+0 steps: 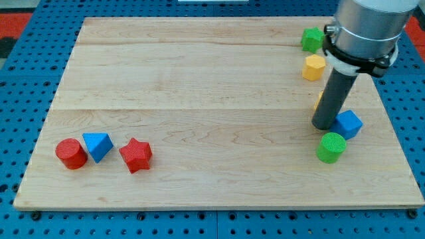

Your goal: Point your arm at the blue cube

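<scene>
The blue cube [348, 124] lies on the wooden board [212, 106] at the view's right. My tip [323, 125] rests on the board just to the left of the blue cube, touching or almost touching its left side. A green cylinder [331, 147] lies just below the tip and the cube. A yellow hexagonal block [314, 67] and a green block [311, 40] lie above, near the view's top right. A sliver of another yellow block [319, 99] shows behind the rod.
At the view's bottom left, a red cylinder [71, 154], a blue triangular block [98, 146] and a red star [136, 155] stand in a row. The board sits on a blue perforated table [20, 99].
</scene>
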